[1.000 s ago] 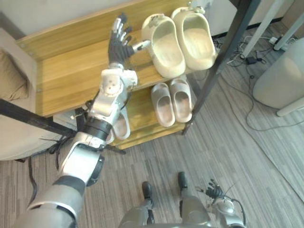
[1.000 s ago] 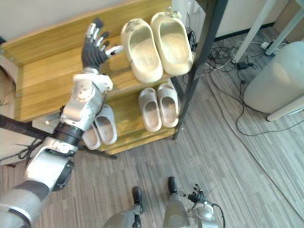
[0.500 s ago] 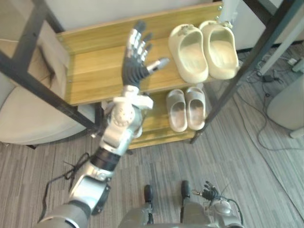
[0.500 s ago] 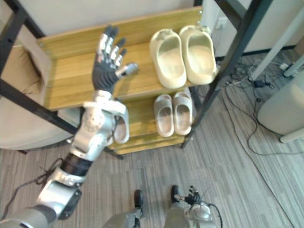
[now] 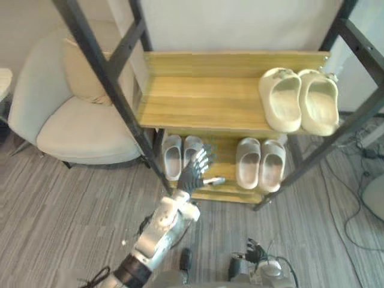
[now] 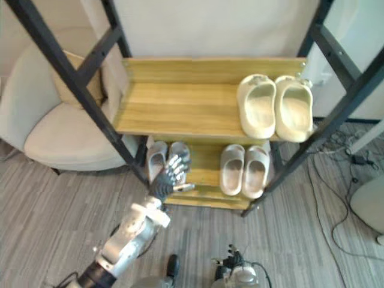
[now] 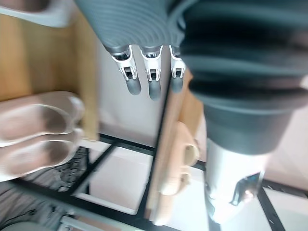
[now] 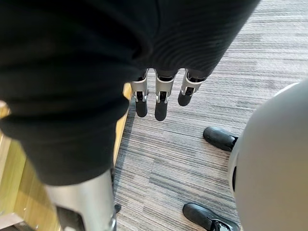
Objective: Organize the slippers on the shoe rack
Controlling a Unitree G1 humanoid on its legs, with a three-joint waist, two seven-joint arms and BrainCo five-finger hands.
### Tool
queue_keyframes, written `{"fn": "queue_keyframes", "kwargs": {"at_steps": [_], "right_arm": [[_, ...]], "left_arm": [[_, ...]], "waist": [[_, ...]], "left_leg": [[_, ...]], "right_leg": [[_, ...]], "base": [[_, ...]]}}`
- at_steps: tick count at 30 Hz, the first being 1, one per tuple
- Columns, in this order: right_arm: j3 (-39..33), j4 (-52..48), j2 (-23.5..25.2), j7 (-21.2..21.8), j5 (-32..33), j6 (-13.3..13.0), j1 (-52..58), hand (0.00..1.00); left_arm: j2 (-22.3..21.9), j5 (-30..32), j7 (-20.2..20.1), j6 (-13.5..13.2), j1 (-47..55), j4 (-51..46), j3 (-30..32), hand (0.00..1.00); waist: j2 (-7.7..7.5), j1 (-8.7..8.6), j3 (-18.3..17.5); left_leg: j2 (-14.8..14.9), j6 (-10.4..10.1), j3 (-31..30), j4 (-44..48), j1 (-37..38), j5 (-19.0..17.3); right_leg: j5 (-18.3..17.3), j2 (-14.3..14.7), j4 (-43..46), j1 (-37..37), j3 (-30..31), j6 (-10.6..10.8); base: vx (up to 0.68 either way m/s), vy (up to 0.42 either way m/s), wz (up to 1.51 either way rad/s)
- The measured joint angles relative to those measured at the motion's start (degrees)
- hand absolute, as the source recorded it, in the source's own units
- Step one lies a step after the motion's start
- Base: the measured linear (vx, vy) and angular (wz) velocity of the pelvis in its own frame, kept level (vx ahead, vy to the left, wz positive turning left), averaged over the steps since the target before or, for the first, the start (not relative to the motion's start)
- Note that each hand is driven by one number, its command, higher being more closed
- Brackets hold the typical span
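Observation:
The shoe rack has a wooden upper shelf (image 5: 204, 96) and a lower shelf (image 5: 220, 157). A pair of cream clogs (image 5: 298, 103) stands at the right end of the upper shelf. Two pairs of pale grey slippers sit on the lower shelf: a left pair (image 5: 182, 155) and a right pair (image 5: 261, 163). My left hand (image 5: 193, 174) is raised in front of the lower shelf, just below the left pair, open with fingers (image 7: 151, 82) straight and holding nothing. My right hand (image 5: 257, 248) hangs low near the floor, its fingers (image 8: 161, 101) relaxed and empty.
Black metal posts (image 5: 105, 75) frame the rack on both sides. A beige armchair (image 5: 72, 123) with a cushion stands close to the rack's left. Grey striped carpet (image 5: 72, 210) lies in front.
The view has swung, so the rack now appears further off and more square-on. My left arm has dropped from over the upper shelf to lower-shelf height, still open.

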Motion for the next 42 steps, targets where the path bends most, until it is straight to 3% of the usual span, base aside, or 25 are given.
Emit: {"fn": "queue_keyframes", "kwargs": {"at_steps": [6, 16, 28, 31, 32, 33, 35, 36, 38, 40, 41, 42], "right_arm": [[-0.13, 0.04, 0.45, -0.02, -0.06, -0.06, 0.64, 0.0], [-1.37, -0.01, 0.74, -0.36, -2.21, -0.47, 2.09, 0.0], [-1.11, 0.06, 1.22, -0.45, -4.34, -0.48, 1.93, 0.0], [-1.11, 0.31, 1.28, -0.47, -4.35, -0.44, 1.08, 0.0], [-1.12, 0.34, 1.82, -0.48, -4.35, -0.43, 1.02, 0.0], [-1.12, 0.31, 2.06, -0.5, -4.36, -0.41, 0.94, 0.0], [-1.24, -0.27, 2.16, -0.51, -4.39, -0.38, 0.79, 0.0], [-1.22, -0.27, 2.25, -0.52, -4.39, -0.38, 0.79, 0.0], [-1.04, -0.21, 2.99, -0.45, -4.35, -0.39, 0.47, 0.0], [-1.08, -0.15, 3.4, -0.45, -4.28, -0.4, 0.0, 0.0], [-1.3, -0.03, 3.06, -0.48, -4.23, -0.35, -0.17, 0.0], [-1.32, -0.02, 2.83, -0.48, -4.23, -0.3, -0.27, 0.0]], "left_arm": [[-1.58, 5.05, -0.95, 1.6, 5.66, 17.49, 9.07, 0.0], [-2.41, 14.91, 1.9, 2.53, 6.92, 43.56, 22.72, 0.0], [-4.9, 16.92, 3.48, 2.54, 7.89, 49.25, 29.15, 0.0], [-5.17, 16.89, 3.69, 2.29, 7.85, 49.07, 29.92, 0.0], [-5.16, 16.85, 3.82, 2.24, 7.76, 49.06, 30.52, 0.0], [-5.22, 16.91, 4.22, 2.25, 7.65, 49.12, 30.44, 0.0], [-5.13, 16.99, 4.65, 2.28, 7.56, 49.03, 30.41, 0.0], [-5.13, 17.1, 4.67, 2.33, 7.46, 49.01, 30.42, 0.0], [-5.31, 17.57, 5.38, 2.5, 7.21, 47.93, 31.15, 0.0], [-5.23, 17.83, 5.69, 2.5, 6.82, 47.65, 31.2, 0.0], [-5.11, 18.05, 5.72, 2.57, 5.88, 47.74, 31.39, 0.0], [-5.37, 18.05, 5.73, 2.56, 5.7, 47.8, 31.44, 0.0]], "waist": [[-0.63, 1.57, -0.46], [-2.68, 1.79, -1.83], [-2.62, 2.51, -3.28], [-2.72, 2.74, -2.91], [-3.37, 2.71, -2.57], [-3.24, 2.64, -2.32], [-3.44, 2.51, -2.09], [-3.16, 2.51, -1.88], [-4.3, 2.61, -1.63], [-5.4, 2.54, -1.14], [-5.86, 2.64, -0.85], [-5.27, 2.85, -0.85]], "left_leg": [[0.0, -0.29, -1.19, 0.01, 1.53, -0.23], [0.08, -0.76, -0.77, 0.01, 1.53, -1.0], [0.02, 0.02, 3.13, 0.31, 1.68, -2.84], [-0.47, 0.74, 3.51, 6.41, 0.17, -6.97], [-1.6, 1.14, 2.89, 10.15, -0.72, -9.89], [-2.19, 1.27, 1.9, 11.98, -0.65, -11.45], [-2.99, 1.91, -0.63, 13.68, -0.36, -12.09], [-3.18, 2.1, -1.49, 14.09, -0.44, -12.23], [-3.71, 1.52, -5.76, 16.15, -0.87, -12.67], [-5.53, 0.52, -8.45, 18.02, -2.3, -13.36], [-6.43, -0.06, -10.04, 19.23, -3.2, -13.93], [-6.25, -0.15, -10.42, 19.2, -3.66, -13.96]], "right_leg": [[-0.86, 0.1, 0.0, 2.08, -1.62, 0.05], [-1.88, 0.21, 0.01, 1.82, -0.91, 0.2], [-2.03, 0.21, 0.14, 0.13, 3.41, 0.26], [-7.4, -1.87, 10.26, -3.31, 3.8, 0.67], [-11.44, -4.04, 18.31, -5.25, 4.06, 1.67], [-12.86, -5.64, 26.66, -7.86, 5.12, 2.4], [-12.3, -6.69, 39.35, -12.6, 9.83, 1.56], [-12.48, -6.52, 41.48, -13.58, 11.6, 1.27], [-17.56, -2.5, 40.16, -14.59, 21.56, 0.9], [-18.03, -1.1, 32.66, -13.56, 26.15, 0.14], [-20.06, -1.95, 29.68, -11.34, 25.26, 0.71], [-20.27, -1.87, 28.46, -11.02, 24.75, 0.62]], "base": [[0.0, -0.011, 0.13], [0.0, 0.0, -0.02], [0.03, 0.009, -0.18], [0.05, 0.035, -0.06], [0.06, 0.039, 0.22], [0.08, 0.048, 0.4], [0.08, 0.023, 0.57], [0.13, -0.046, 0.82], [0.19, -0.118, 0.99], [0.13, -0.204, 0.94], [0.1, -0.205, 0.78], [0.08, -0.219, 0.67]]}}
